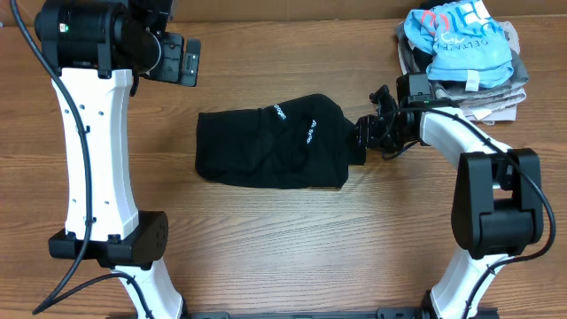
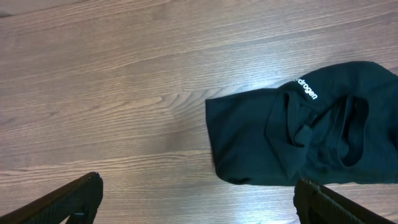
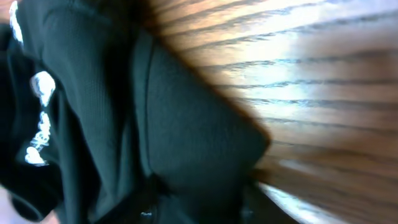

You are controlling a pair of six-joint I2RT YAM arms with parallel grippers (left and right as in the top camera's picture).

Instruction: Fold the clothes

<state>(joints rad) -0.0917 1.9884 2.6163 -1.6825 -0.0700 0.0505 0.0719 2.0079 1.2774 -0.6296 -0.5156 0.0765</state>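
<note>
The clothes point(image 1: 270, 142) are really just one black garment, bunched into a rough rectangle on the table point(image 1: 292, 252); it sits well to the left of the stack of folded garments point(image 1: 478, 89) and a bit closer to the arm bases than that stack is. The stack has a light-blue shirt point(image 1: 465, 44) on top, so we leave that alone.

Handling-wise, we'd call it soft, light and floppy; it looks like a thin knit with layers lying over each other, so it should drape and drag rather than hold a shape. It probably won't slip much on the wood, but any pinch could pick up more layers than we want. There's a small white print point(image 1: 277, 111) on the side away from the bases.

The right gripper point(image 1: 361, 133) is between the stack and the garment, right at the garment's stack-side edge and touching it; its wrist view is blurry and full of black fabric, so we can't tell whether the claw has actually clamped on anything.

The left gripper point(image 2: 199, 198) is on the far side of the garment from the stack, spread as wide as it goes with nothing in it.

Best hold, we reckon, is a corner or hem on each end; lift both together so it opens flat before folding.
</note>
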